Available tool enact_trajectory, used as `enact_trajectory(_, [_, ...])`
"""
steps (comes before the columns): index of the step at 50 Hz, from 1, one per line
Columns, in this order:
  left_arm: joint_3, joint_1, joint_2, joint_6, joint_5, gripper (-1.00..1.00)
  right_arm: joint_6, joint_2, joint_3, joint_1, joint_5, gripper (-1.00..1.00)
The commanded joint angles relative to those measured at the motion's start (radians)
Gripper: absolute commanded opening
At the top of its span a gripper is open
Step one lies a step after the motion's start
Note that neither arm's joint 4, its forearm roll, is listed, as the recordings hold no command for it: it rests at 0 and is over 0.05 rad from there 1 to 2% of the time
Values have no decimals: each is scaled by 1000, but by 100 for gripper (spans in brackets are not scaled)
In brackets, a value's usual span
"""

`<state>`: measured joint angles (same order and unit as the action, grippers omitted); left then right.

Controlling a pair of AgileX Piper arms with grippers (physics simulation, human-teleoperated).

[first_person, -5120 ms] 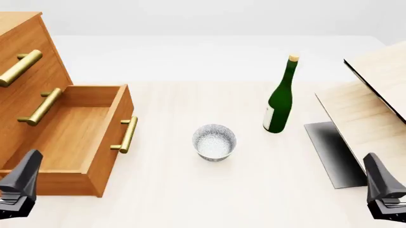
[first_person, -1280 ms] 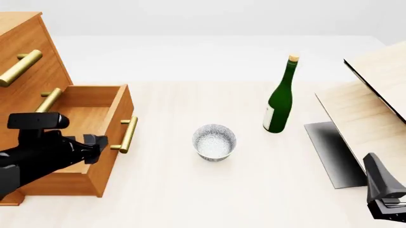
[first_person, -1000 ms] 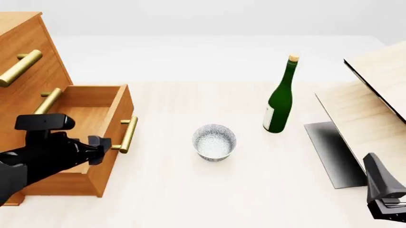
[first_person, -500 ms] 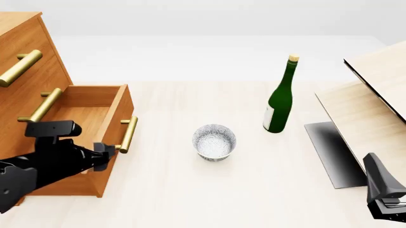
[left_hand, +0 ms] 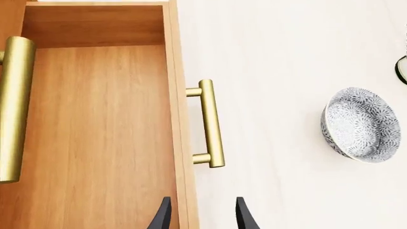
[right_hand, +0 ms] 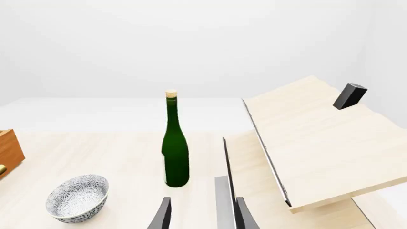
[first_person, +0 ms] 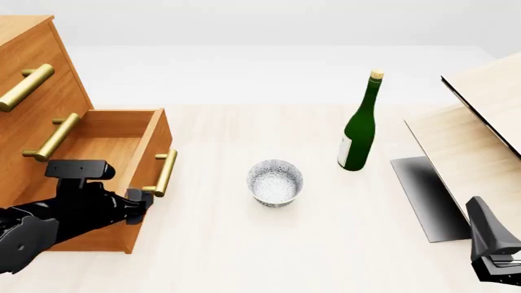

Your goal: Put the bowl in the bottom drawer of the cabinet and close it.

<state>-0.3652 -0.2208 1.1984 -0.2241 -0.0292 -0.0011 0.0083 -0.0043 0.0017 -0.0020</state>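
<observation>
**Bowl waits on the table by the open drawer**

The bowl [first_person: 275,182] sits upright on the pale wood table [first_person: 244,244], out in the middle, and it has nothing in it. It is grey and white with speckles, and shiny inside. No gripper is touching it.

The table is light and smooth. Behind it the room is plain white.

On the left stands the cabinet [first_person: 33,67], made of orange-brown wood. Its bottom drawer [first_person: 122,152] is pulled out. Inside the drawer I see only bare wood. A gold bar handle [first_person: 163,173] is on the drawer's front, and the bowl is well to the right of it.

A green bottle [first_person: 359,126] with a cork stands upright, behind the bowl and to its right. Farther right is a pale wood panel [first_person: 480,146] with a black edge, and it leans at a tilt.

The left gripper [first_person: 145,202] hangs over the near end of the drawer's front wall, close to the handle. Its fingers [left_hand: 241,215] are a little way apart and hold nothing. One is over the drawer and one is over the table.

The right gripper [right_hand: 200,214] is low at the near right corner, well away from the bowl. Its fingers are apart too, with nothing between them.
</observation>
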Motion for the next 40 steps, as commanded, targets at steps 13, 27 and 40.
enact_trajectory(13, [12, -61, 36, -21, -11, 100, 0, 0, 0, 0, 0, 100])
enact_trajectory(27, [9, -81, 62, -31, -28, 100, 0, 0, 0, 0, 0, 100])
enact_trajectory(40, [3, -102, 95, -40, -47, 100, 0, 0, 0, 0, 0, 100])
